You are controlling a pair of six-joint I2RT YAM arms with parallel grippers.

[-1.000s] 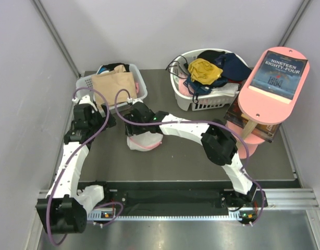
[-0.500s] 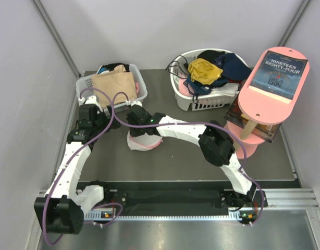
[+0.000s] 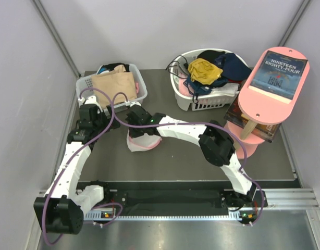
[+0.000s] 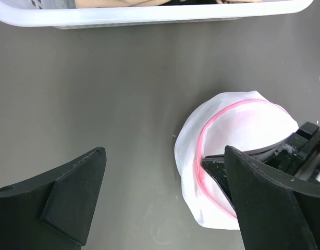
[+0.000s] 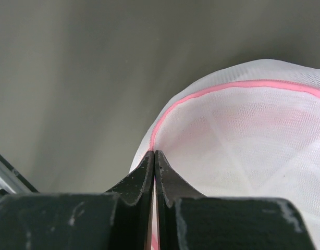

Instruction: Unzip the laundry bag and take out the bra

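Note:
The laundry bag [image 3: 145, 142], a white mesh dome with a pink rim, lies on the dark table left of centre. My right gripper [image 5: 155, 152] is shut on its pink rim, and a thin pink strip shows between the closed jaws. In the top view the right gripper [image 3: 135, 128] sits on the bag's far left edge. My left gripper [image 4: 164, 153] hangs open over bare table just left of the laundry bag [image 4: 238, 125], its right finger overlapping the bag's edge in view. Through the mesh [image 5: 243, 135] I cannot make out the bra.
A white slotted basket [image 3: 140, 86] with a beige garment stands at the back left, and its rim [image 4: 149, 15] runs close beyond my left gripper. A round basket [image 3: 201, 101] of yellow and dark clothes stands at the back right. A pink stand [image 3: 264, 96] holding a book is at the far right.
My right gripper has closed onto the bag's pink rim. The left arm moved a little toward the bag and has since held still with its jaws open.

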